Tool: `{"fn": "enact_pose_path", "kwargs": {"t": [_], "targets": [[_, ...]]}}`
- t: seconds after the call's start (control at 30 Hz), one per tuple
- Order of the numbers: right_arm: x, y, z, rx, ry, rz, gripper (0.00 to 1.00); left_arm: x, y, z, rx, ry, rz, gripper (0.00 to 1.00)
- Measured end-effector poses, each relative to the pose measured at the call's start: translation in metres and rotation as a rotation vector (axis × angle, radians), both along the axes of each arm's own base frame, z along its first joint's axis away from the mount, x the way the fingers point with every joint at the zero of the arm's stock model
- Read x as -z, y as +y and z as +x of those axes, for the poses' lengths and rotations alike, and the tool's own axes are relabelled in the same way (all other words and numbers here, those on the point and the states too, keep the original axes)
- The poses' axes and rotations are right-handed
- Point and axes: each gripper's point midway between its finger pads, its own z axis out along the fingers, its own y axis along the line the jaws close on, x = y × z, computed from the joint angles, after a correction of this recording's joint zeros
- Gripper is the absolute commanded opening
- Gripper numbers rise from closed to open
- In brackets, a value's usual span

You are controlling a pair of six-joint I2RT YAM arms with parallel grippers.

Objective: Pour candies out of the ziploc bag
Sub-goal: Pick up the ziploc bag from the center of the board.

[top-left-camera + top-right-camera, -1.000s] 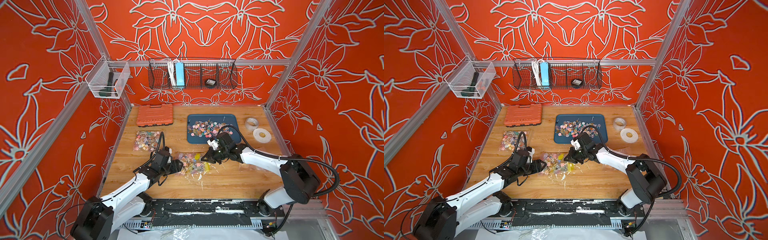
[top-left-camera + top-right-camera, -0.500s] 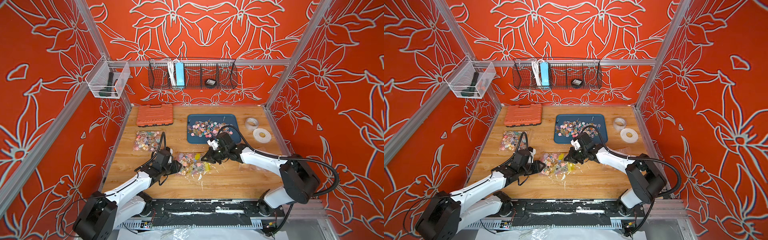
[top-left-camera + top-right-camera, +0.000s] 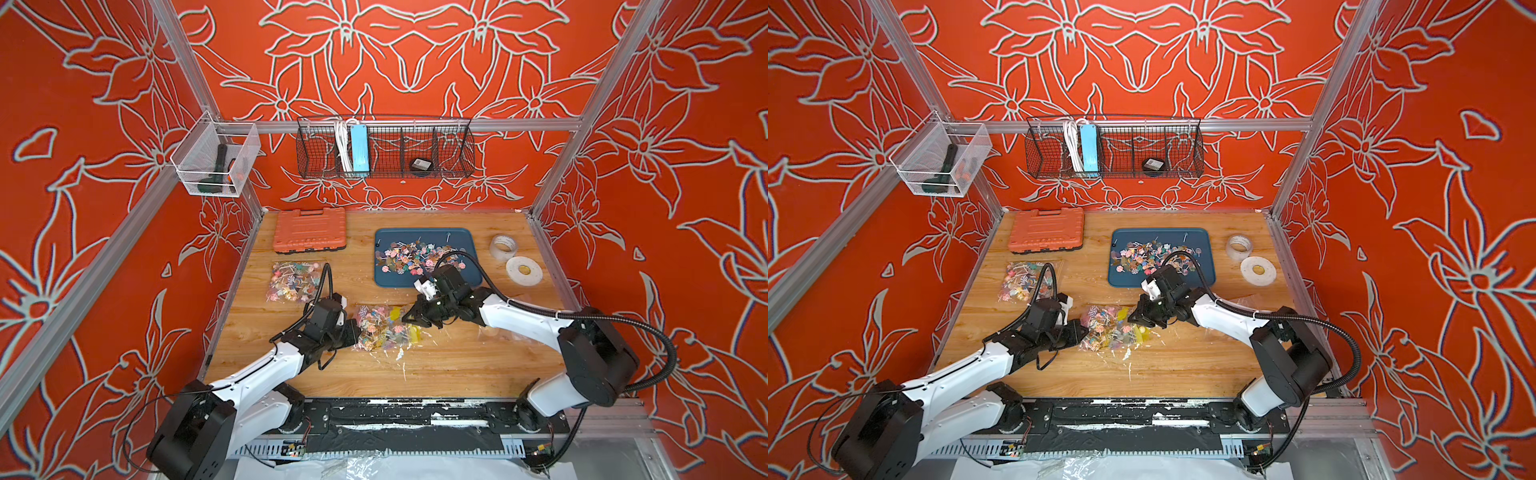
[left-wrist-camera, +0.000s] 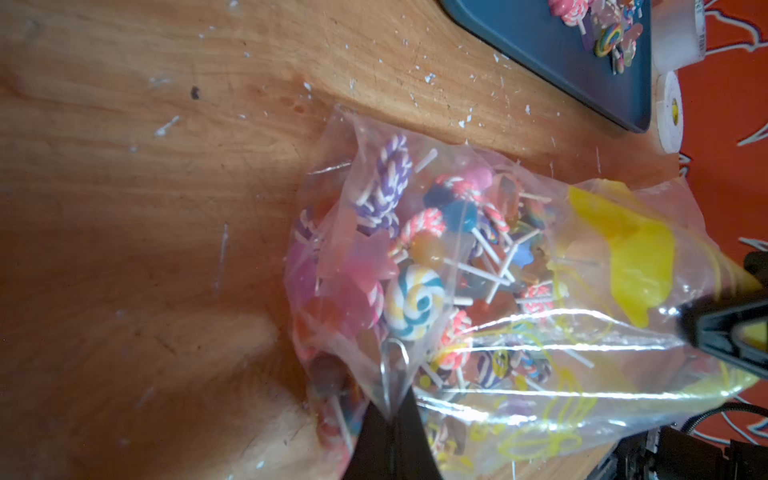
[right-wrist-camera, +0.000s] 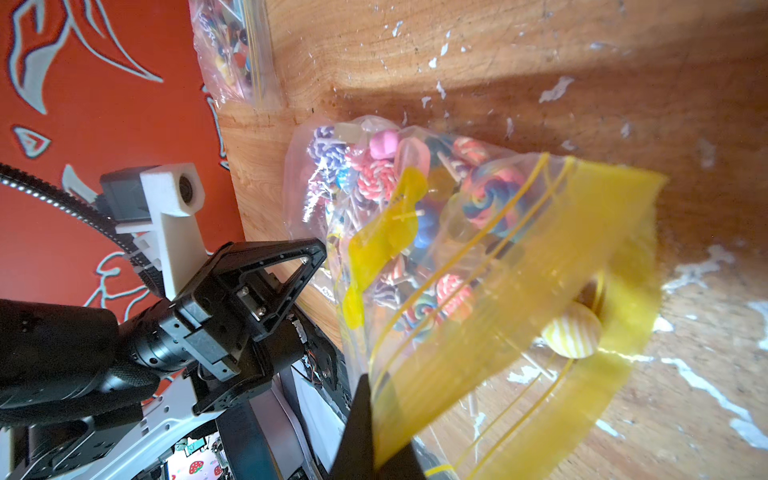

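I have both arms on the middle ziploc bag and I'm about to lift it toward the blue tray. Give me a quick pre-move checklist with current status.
1. Grip of the left gripper on the ziploc bag, at the end opposite the zip: ok, shut on the plastic.
2. Grip of the right gripper on the yellow zip strip: ok, shut on it.
3. Bag mouth open: cannot tell; a yellow striped candy sits at the strip, but the opening itself is unclear.
4. Load: ok, the candies are inside and the bag lies on the table.
5. Room on the blue tray: ok, its near side is bare.
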Motion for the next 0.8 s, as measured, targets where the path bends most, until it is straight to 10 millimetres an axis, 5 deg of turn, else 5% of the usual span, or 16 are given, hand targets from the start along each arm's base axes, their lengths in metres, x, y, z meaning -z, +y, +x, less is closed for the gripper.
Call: {"fn": "enact_pose_path", "kwargs": {"t": [0.07, 0.23, 0.33, 0.6, 0.8], "targets": [[0.000, 0.000, 0.000, 0.000, 0.000, 0.000, 0.00, -0.001, 0.000, 0.000, 0.000, -0.003, -0.001, 0.03], [0.000, 0.000, 0.000, 0.000, 0.000, 0.000, 0.00, -0.003, 0.000, 0.000, 0.000, -0.008, -0.003, 0.33], [0.000, 0.000, 0.000, 0.000, 0.000, 0.000, 0.00, -0.003, 0.001, 0.001, -0.004, -0.011, 0.002, 0.43], [0.000, 0.000, 0.000, 0.000, 0.000, 0.000, 0.00, -0.004, 0.002, 0.008, -0.013, -0.019, 0.025, 0.42], [0.000, 0.000, 0.000, 0.000, 0.000, 0.000, 0.00, -0.009, 0.000, 0.015, -0.004, -0.031, 0.035, 0.31]]}}
